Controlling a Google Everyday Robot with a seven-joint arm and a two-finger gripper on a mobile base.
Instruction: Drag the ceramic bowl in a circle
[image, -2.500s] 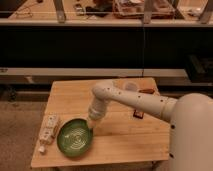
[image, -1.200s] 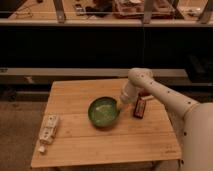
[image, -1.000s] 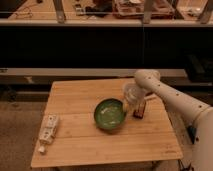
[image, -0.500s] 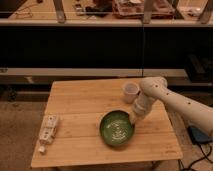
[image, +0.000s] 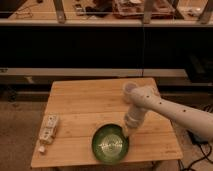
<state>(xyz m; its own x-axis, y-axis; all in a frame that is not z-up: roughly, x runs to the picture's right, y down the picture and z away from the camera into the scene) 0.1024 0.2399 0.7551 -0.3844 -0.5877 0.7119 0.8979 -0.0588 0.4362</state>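
Observation:
The ceramic bowl (image: 110, 144) is wide, shallow and green with pale rings inside. It sits near the front edge of the wooden table (image: 85, 107), a little right of centre. My gripper (image: 128, 131) points down at the bowl's upper right rim and touches it there. My white arm (image: 172, 110) reaches in from the right across the table.
A small whitish translucent cup (image: 130, 90) stands at the back right of the table, just behind my arm. A white power strip lies near the left edge. A dark shelf unit (image: 100, 40) stands behind the table.
The bowl has been dragged from the left front to the right middle, then down and back left towards the front edge. My gripper moved with it along its rim.

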